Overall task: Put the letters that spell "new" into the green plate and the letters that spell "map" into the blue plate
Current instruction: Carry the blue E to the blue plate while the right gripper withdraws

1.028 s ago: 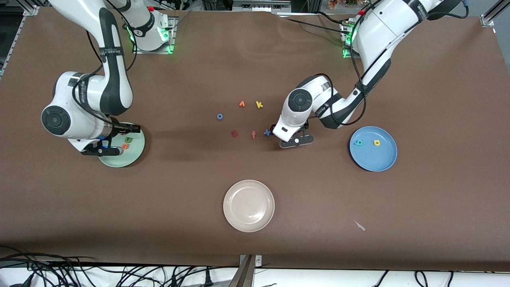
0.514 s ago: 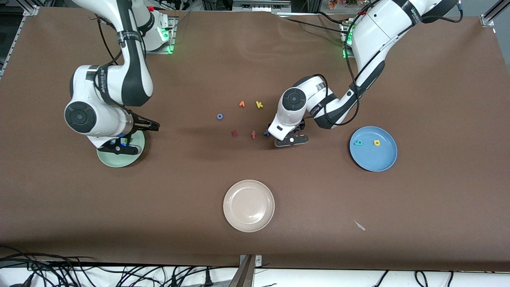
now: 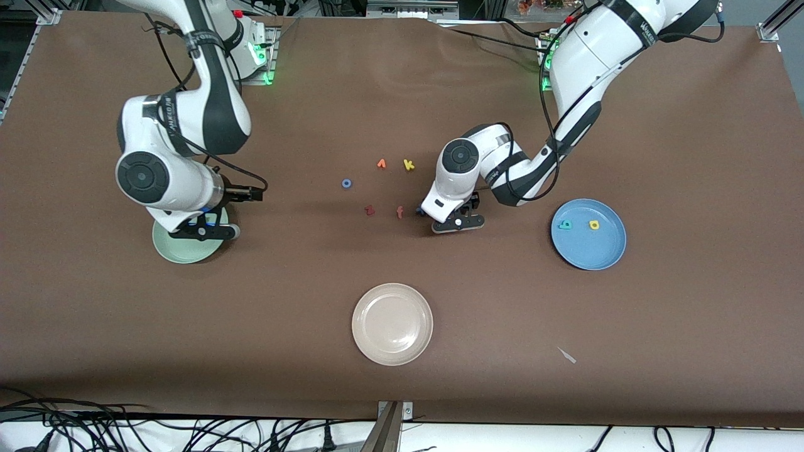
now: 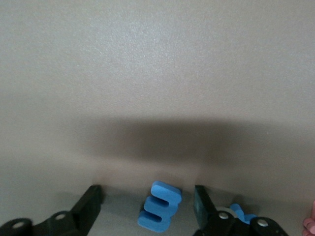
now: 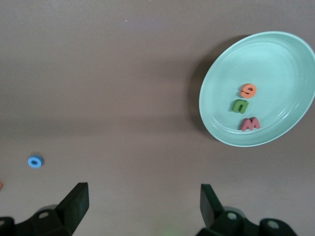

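Jaws of the left gripper point(image 4: 146, 206) are seen parted around the light blue m point(image 4: 159, 205), which lies flat on the counter point(image 3: 565, 94) between the two black fingers point(image 4: 89, 206), no contact being visible on either side. A brown covering is spread over the whole counter; cables are heaped along its edge nearest the front camera, and green lights glow at both arm bases.

The left arm is bent low over the middle of the counter, its gripper pointed down at the scattered letters. Just beside it, toward the right arm's end, the salmon f point(image 3: 400, 212) and the dark red z point(image 3: 369, 210) are laid out, with the yellow k point(image 3: 409, 164) farther from the front camera. The blue x point(image 4: 241, 212) is partly hidden by one finger in the left wrist view.

The right arm is held raised above the green plate point(image 5: 275, 64), and the right gripper point(image 5: 142, 206) is spread wide with nothing between its jaws. Inside that plate the orange e point(image 5: 248, 90), the green n point(image 5: 240, 105) and the salmon-red w point(image 5: 250, 124) are gathered close together.

On the blue plate point(image 3: 590, 251), toward the left arm's end, the teal p point(image 3: 565, 225) and the yellow a point(image 3: 593, 224) are set apart from each other. A cream-white plate point(image 3: 392, 324) is placed nearer the front camera.
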